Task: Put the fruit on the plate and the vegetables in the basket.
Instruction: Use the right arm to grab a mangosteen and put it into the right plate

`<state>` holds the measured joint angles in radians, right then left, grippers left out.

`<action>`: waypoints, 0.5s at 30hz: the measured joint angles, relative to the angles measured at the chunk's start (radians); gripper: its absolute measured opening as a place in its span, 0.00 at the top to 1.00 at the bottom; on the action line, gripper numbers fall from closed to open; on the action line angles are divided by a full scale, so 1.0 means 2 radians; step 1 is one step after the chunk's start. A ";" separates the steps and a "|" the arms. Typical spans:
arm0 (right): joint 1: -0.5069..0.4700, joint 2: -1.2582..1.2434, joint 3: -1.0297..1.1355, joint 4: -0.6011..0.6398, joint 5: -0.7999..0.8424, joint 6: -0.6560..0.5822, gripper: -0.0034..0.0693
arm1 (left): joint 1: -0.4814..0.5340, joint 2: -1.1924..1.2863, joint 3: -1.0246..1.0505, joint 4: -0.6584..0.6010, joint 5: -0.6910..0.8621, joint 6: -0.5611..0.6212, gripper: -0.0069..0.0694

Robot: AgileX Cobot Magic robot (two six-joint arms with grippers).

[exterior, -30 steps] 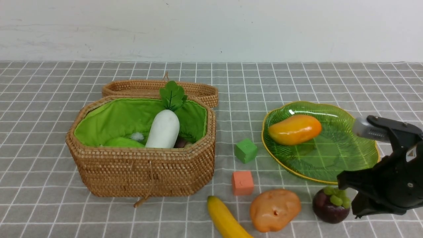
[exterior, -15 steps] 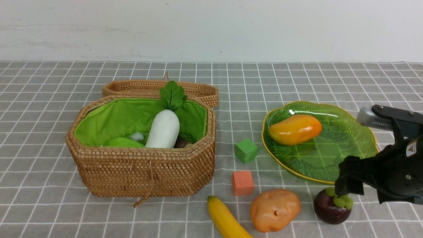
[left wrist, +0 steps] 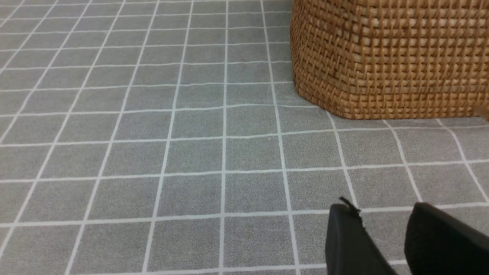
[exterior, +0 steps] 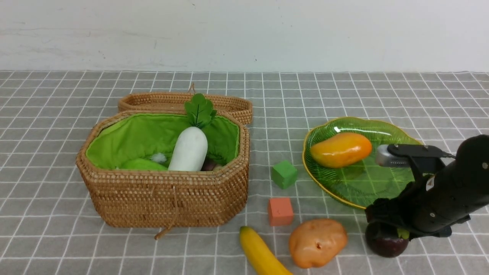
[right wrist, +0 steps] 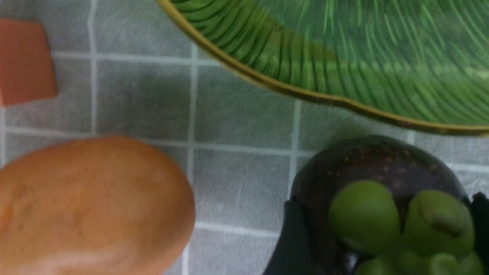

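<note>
The basket (exterior: 164, 202) stands on the left. The left gripper (left wrist: 380, 214) hangs low near its wall, jaws a little apart with nothing between them, well away from any loose fruit. Moving right, the banana (exterior: 259, 252) and potato (exterior: 318, 242) lie on the cloth, then the mangosteen (exterior: 386, 244), also on the table. The right gripper (exterior: 393, 225) sits over it, jaws spread wide either side of its skin; whether they grip it I cannot tell. It is round, so there is no long axis to mind. From there the plate (exterior: 366, 183) lies just beside it at twelve o'clock, and the mango (exterior: 340, 149) at eleven.
</note>
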<state>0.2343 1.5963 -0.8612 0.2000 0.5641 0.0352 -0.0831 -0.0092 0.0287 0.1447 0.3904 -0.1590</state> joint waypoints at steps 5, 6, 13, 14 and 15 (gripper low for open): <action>0.000 -0.038 0.000 0.032 0.076 -0.024 0.23 | 0.000 0.000 0.000 0.000 0.000 0.000 0.60; 0.000 -0.052 -0.002 0.041 0.087 -0.033 0.23 | 0.000 0.000 0.000 0.000 0.000 0.000 0.60; 0.000 -0.094 -0.069 0.055 0.098 -0.082 0.23 | 0.000 0.000 0.000 0.000 0.000 0.000 0.60; 0.000 -0.088 -0.091 0.034 0.086 -0.087 0.23 | 0.000 0.000 0.000 0.000 0.000 0.000 0.60; 0.000 -0.080 -0.107 0.018 0.077 -0.087 0.23 | 0.000 0.000 0.000 0.000 0.000 0.000 0.60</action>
<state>0.2335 1.4357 -1.0757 0.2363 0.7183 -0.1395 -0.0831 -0.0092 0.0287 0.1447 0.3904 -0.1590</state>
